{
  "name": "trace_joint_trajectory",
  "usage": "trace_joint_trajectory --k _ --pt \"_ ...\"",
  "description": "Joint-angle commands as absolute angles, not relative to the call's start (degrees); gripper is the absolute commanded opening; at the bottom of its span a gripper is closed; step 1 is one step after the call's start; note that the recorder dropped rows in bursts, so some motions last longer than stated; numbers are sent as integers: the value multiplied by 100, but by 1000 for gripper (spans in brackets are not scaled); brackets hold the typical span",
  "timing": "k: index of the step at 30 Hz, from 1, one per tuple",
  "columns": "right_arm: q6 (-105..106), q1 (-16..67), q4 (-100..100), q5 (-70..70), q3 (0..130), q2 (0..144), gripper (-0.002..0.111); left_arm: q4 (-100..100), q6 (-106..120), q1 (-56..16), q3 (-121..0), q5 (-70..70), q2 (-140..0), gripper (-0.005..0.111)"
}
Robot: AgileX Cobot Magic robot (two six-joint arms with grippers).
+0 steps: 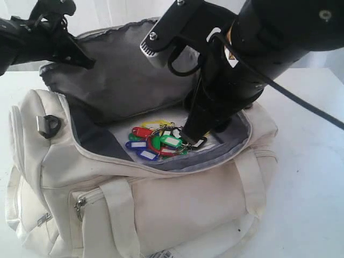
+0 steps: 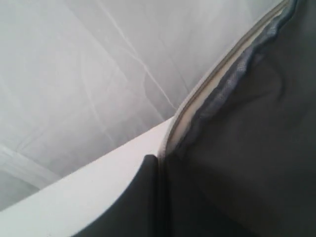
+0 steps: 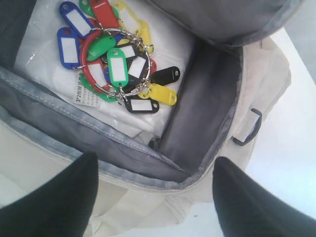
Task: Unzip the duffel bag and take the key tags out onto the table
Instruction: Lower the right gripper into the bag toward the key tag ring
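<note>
Exterior view, far left: left gripper (image 1: 86, 60) at the upper rim of the upturned flap (image 1: 129, 75) of the duffel bag (image 1: 177, 204). Fingers drawn together to a point and clamped on that rim. Left arm dark, entering from the upper left corner and angled down toward the flap.

Left wrist view: gives close detail not visible from outside. Zip edge of the flap running diagonally, grey lining beside it, one dark finger (image 2: 140, 197) flat against the lining. Shows none of the bag's interior.

Left end of the bag, exterior view only: dark D-ring (image 1: 51, 124), with a cream strap (image 1: 118, 215) lower down on the front.

Centre: key tags (image 1: 156, 142) lying inside the open bag on a white sheet (image 3: 170, 54), not on the worktop (image 1: 317, 177).
- Exterior view: red, blue, green and yellow tags.
- Right wrist view: black tags as well, the metal ring through the bunch, and a small printed label (image 3: 85, 97) on the sheet. Print too small to read.

Right: right gripper (image 1: 194, 133) reaching steeply down into the opening, tip just beside the right side of the bunch. Touching or not: impossible to tell. Spread of the fingers not readable from outside. Settled by the right wrist view: two dark fingers (image 3: 79, 197) wide apart, nothing gripped, with the bag's grey-lined rim visible between them and the tags further in.

Black cable (image 1: 301, 102) trailing off the right arm toward the right edge. White worktop under and beside the bag.
</note>
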State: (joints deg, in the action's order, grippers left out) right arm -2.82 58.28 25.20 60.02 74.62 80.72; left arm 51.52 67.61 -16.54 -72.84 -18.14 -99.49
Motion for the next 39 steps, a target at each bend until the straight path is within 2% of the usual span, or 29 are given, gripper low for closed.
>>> trace_joint_trajectory --k 1,6,8,9,13,15,16,18,20,21,22,24,32,34,35,36,37,38,39 --pt "-329 5817 2556 6037 7474 8012 62 5505 6934 -1320 -7449 -930 -10123 23" --pt "-329 5817 2556 6037 7474 8012 62 5505 6934 -1263 -7473 -591 -10127 81" --pt "-329 5817 2556 6037 7474 8012 62 5505 6921 -1263 -7473 -678 -9966 92" --pt "-329 5817 2556 6037 7474 8012 62 5505 6921 -1263 -7473 -688 -9879 92" --pt "-329 5817 2556 6061 7474 8012 62 5626 6910 -1263 -7473 -434 -9185 87" --pt "-329 5817 2556 6061 7474 8012 62 5785 6701 -1263 -7473 421 -8736 82" --pt "-329 5817 2556 6061 7474 8012 62 5713 6488 -1263 -7473 1302 -8402 77" --pt "-290 5817 2576 5961 7474 8012 62 4898 5668 -1263 -7473 2729 -7982 57" --pt "-276 5817 2682 5840 7474 8012 62 3562 4460 -1263 -7473 3875 -7679 26" --pt "-276 5817 2778 5768 7474 8012 62 2713 3789 -1263 -7473 4545 -7536 6" --pt "-286 5817 2841 5715 7474 8012 62 2185 3372 -1263 -7473 5035 -7461 1" --pt "-439 5817 2853 5645 7474 8012 62 1691 2909 -1274 -7406 5783 -7313 0" --pt "-967 5817 2521 5603 7355 8074 62 1888 2835 -1274 -6427 4667 -6935 0" --pt "-886 5817 2495 5518 7323 8074 59 2047 2760 -1274 -6219 4685 -6931 0" --pt "-886 5817 2521 5507 7323 8074 55 2253 2622 -1274 -6187 4876 -6917 0" --pt "-827 5789 2636 5368 7323 8074 46 2636 2714 -1274 -6191 5099 -6877 0" --pt "-776 5746 2639 5297 7323 8074 41 2749 2762 -1274 -6205 5099 -6850 0" --pt "-641 5603 2639 5105 7323 8124 27 2791 2813 -1274 -6244 5099 -6793 0" --pt "-561 5513 2639 5056 7323 8184 21 2791 2825 -1274 -6244 5099 -6758 0"
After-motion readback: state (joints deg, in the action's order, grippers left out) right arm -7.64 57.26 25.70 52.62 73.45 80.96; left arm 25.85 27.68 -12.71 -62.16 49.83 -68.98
